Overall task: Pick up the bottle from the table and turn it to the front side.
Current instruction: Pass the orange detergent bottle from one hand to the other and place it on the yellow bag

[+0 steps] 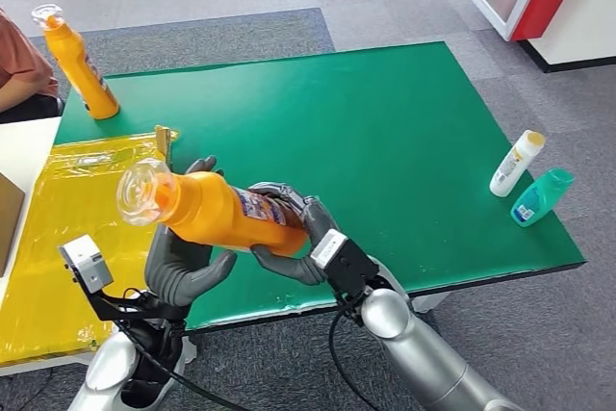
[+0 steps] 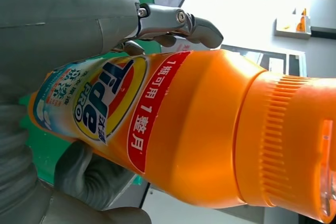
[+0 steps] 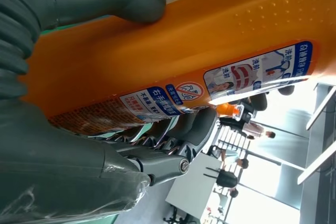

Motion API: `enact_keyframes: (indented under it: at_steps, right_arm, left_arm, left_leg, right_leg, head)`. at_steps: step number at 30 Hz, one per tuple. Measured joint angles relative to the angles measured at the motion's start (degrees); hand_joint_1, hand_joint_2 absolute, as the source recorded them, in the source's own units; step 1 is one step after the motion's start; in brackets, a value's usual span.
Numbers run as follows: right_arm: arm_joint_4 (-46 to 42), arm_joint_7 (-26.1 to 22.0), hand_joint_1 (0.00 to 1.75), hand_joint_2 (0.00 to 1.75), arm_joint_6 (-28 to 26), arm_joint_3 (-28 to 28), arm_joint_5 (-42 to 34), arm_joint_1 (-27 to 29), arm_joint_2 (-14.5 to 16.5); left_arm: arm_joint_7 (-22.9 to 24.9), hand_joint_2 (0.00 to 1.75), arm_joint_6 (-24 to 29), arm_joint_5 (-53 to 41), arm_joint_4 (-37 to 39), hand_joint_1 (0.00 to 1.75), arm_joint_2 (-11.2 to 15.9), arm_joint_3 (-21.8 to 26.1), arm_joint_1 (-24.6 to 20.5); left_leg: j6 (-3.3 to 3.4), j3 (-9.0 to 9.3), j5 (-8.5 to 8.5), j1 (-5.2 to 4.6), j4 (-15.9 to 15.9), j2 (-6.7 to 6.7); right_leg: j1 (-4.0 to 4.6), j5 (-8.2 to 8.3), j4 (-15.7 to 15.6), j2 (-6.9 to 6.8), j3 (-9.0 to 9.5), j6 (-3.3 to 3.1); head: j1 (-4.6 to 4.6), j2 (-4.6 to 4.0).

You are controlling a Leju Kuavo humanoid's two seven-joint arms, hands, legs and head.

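Both hands hold the orange bottle (image 1: 211, 211) above the green table's (image 1: 407, 141) near edge: left hand (image 1: 182, 262) cradling mid-body, right hand (image 1: 295, 238) wrapped around its base. Bottle lies near horizontal, clear cap toward robot's left.

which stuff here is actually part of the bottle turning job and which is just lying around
In the job:
held orange bottle
left hand, under the bottle
right hand, gripping its base end

Lying about:
second orange bottle, standing at the far left
white bottle
teal bottle
yellow sheet
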Motion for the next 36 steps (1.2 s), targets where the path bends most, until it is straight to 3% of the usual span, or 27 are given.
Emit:
enact_keyframes:
  at_steps: [13, 17, 36]
  right_arm:
    - [-1.37, -0.66, 1.75, 1.75, 0.68, 1.30, 1.10, 0.89, -0.01]
    - [-2.34, -0.79, 1.75, 1.75, 0.91, 2.37, 1.64, 1.74, -0.11]
    - [-2.60, -0.51, 1.75, 1.75, 1.55, 5.09, 1.15, 2.53, -0.63]
  left_arm:
    - [-0.68, 1.75, 3.15, -2.71, -0.02, 0.00, 0.53, 0.09, -0.10]
    - [-1.10, 1.75, 4.47, -4.41, -0.03, 1.75, 0.88, 0.15, -0.18]
    - [-1.25, 1.75, 7.96, -7.80, -0.11, 1.75, 1.84, 0.15, -0.58]
  left_leg:
    - [0.00, 0.00, 0.00, 0.00, 0.00, 0.00]
    - [0.00, 0.00, 0.00, 0.00, 0.00, 0.00]
    - [0.00, 0.00, 0.00, 0.00, 0.00, 0.00]
  right_leg:
    - [0.00, 0.00, 0.00, 0.00, -0.01, 0.00]
    - [0.01, -0.01, 0.00, 0.00, -0.02, 0.00]
    - [0.00, 0.00, 0.00, 0.00, -0.01, 0.00]
  head:
    - [0.00, 0.00]
    - [0.01, 0.00]
    - [0.00, 0.00]
